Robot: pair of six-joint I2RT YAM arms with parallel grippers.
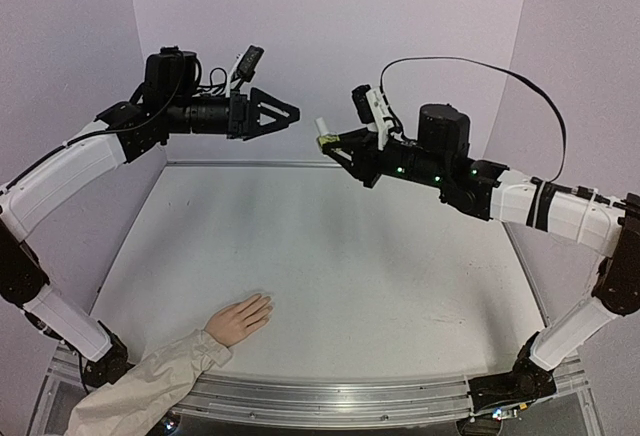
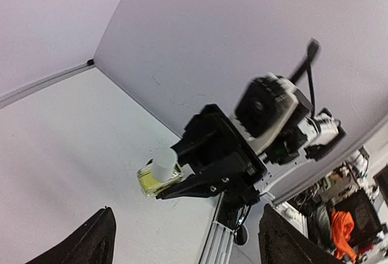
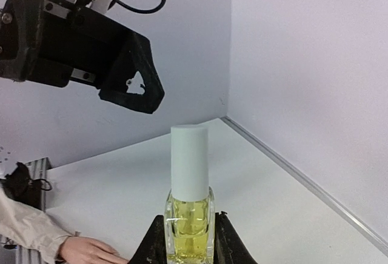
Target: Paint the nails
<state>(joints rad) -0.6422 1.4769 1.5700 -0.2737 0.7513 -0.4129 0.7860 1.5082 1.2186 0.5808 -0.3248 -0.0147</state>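
Here, your stock on view:
- Bottle (image 3: pixel 190 209): square clear glass, yellow-green liquid, smooth white cylindrical cap. Held aloft over table, base pinched by your right gripper (image 3: pixel 190 243).
- Left gripper (image 2: pixel 188 240): matte black, fingers spread wide, nothing between them. Faces bottle, apart from it.
- Nails (image 1: pixel 266 303): on pale peach mannequin hand (image 1: pixel 240 319), palm down at near left of table. Beige fabric sleeve (image 1: pixel 150 381). Nails too small for you to make out.
- Table (image 1: pixel 330 256): flat matte white. Aluminium rail (image 1: pixel 350 396) along near edge.
- Walls (image 1: pixel 330 16): plain lilac.

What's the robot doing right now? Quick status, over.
Left gripper jaws open, empty. Right gripper shut on yellow-green bottle, white cap on. Mannequin hand flat on table, near edge. Nothing in the way.
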